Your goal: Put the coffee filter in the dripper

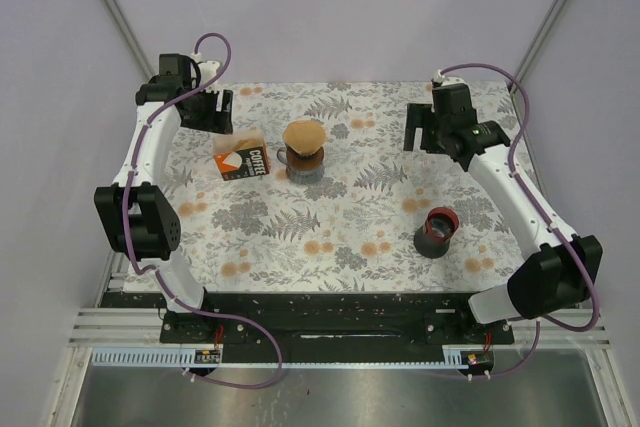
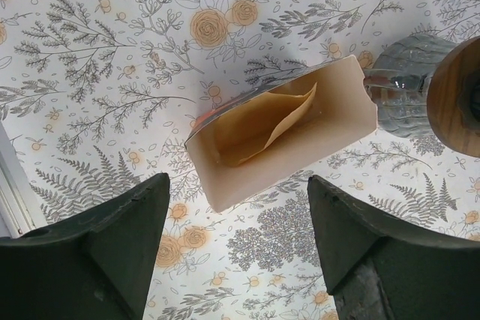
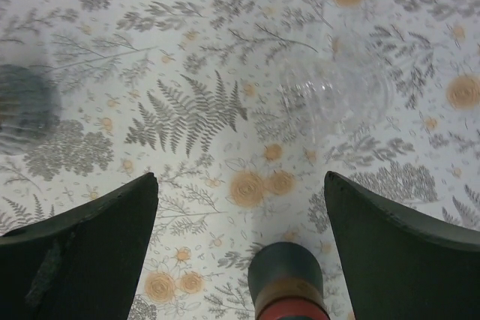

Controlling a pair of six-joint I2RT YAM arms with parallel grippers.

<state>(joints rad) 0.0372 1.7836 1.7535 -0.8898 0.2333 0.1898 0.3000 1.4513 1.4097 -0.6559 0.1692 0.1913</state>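
The grey ribbed glass dripper [image 1: 303, 159] stands at the table's middle back, with a brown paper coffee filter [image 1: 304, 136] sitting in its top. It also shows at the right edge of the left wrist view [image 2: 405, 91], its wooden collar brown and dark inside. The filter box [image 1: 241, 161] lies just left of it, open end toward the left wrist camera [image 2: 300, 148], with more brown filters [image 2: 259, 129] inside. My left gripper [image 1: 212, 112] [image 2: 238, 252] is open and empty, behind and above the box. My right gripper [image 1: 428, 133] [image 3: 240, 252] is open and empty at the back right.
A dark cup with a red rim [image 1: 436, 232] stands at the near right; it shows low between the right fingers [image 3: 285, 286], below them. A faint clear ribbed shape [image 3: 337, 88] and a blurred grey shape [image 3: 22, 106] also show in the right wrist view.
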